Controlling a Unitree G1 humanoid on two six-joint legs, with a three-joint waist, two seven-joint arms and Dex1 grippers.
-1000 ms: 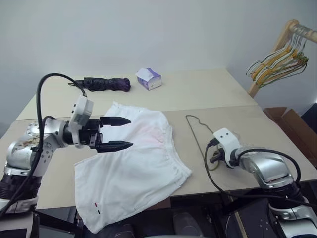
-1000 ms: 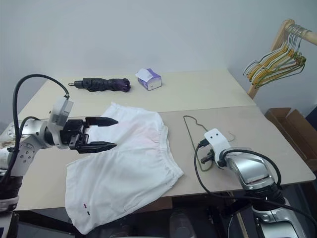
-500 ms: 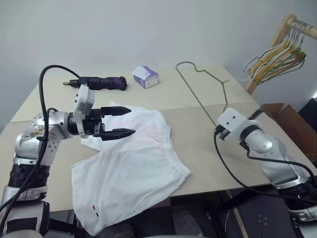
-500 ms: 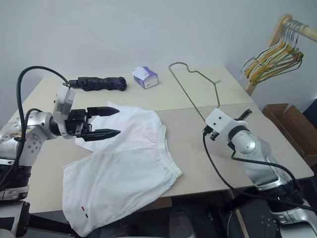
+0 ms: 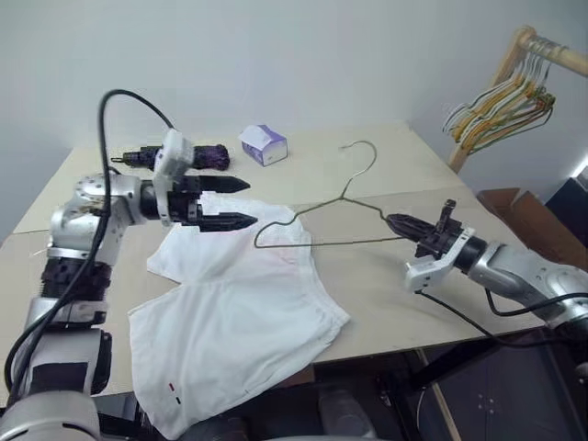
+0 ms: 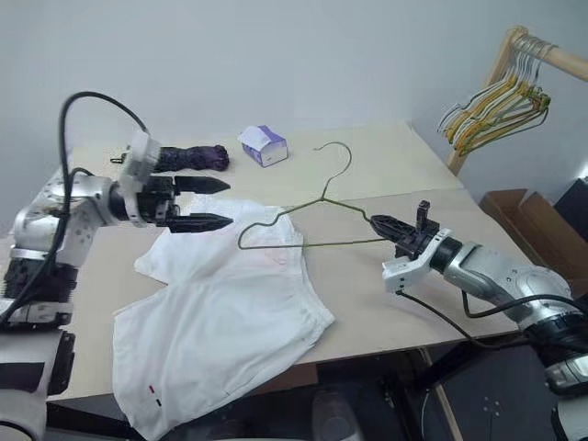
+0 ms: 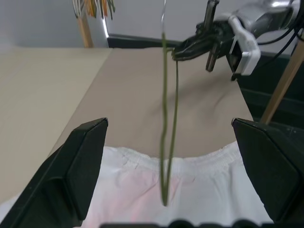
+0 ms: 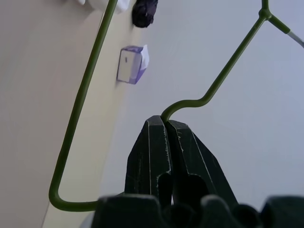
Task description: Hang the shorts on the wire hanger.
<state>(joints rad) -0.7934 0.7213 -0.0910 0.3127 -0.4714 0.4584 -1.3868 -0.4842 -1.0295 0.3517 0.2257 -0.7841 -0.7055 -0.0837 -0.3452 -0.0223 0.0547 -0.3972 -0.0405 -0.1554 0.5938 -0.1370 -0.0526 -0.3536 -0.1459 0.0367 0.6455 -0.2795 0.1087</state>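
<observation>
**Hanger held in the air above the shorts**

The right gripper has its 2 black fingers pressed together on one corner of the wire hanger, pinching the thin olive-green wire and holding it off the table. From that corner the hanger reaches out level toward the shorts, its far rounded corner hanging over their waistband end and its hook standing upward.

The left gripper hangs over the far edge of the shorts with its 2 fingers spread wide and nothing between them, pointing toward the hanger.

The left wrist view looks along the hanger edge-on, so it reads as 2 close green lines ending above the gathered waistband, with the right gripper beyond. The right wrist view shows the pinch close up: the wire's bend comes out right at the fingertips.

The shorts lie flat and white, with a faint pink patch near the waistband and a small red-and-dark mark by the near hem, which droops over the table edge.

Beyond the shorts sit a small purple-and-white box and a dark folded umbrella. I can read no writing on anything.
</observation>
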